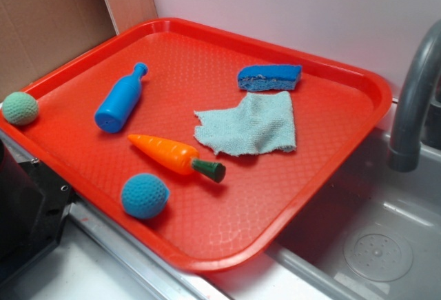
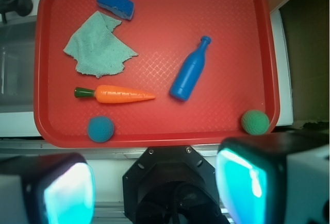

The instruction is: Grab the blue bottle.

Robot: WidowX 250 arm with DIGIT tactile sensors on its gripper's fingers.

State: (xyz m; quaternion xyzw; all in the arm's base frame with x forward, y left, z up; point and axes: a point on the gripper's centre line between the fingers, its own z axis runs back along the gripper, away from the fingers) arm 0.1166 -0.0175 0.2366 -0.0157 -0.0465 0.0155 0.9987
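Exterior view: smooth bright-blue plastic bottle (image 1: 122, 99) lying on its side, untouched, in the left part of the red plastic tray (image 1: 344, 110); grasp not yet begun. No arm visible, perhaps just out of frame.

Wrist view: gripper (image 2: 154, 183) high above the tray's near edge, jaws spread wide, empty; approach, descent and closing left. One bottle, one orange toy carrot (image 2: 121, 94), one grey-green cloth (image 2: 97, 46), one flat blue sponge (image 2: 115, 3), two crocheted balls: blue (image 2: 100, 129), green (image 2: 255, 121).

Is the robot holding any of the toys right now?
No, nothing. The pincer is open and empty, above the near edge of the tray. The blue bottle lies untouched.
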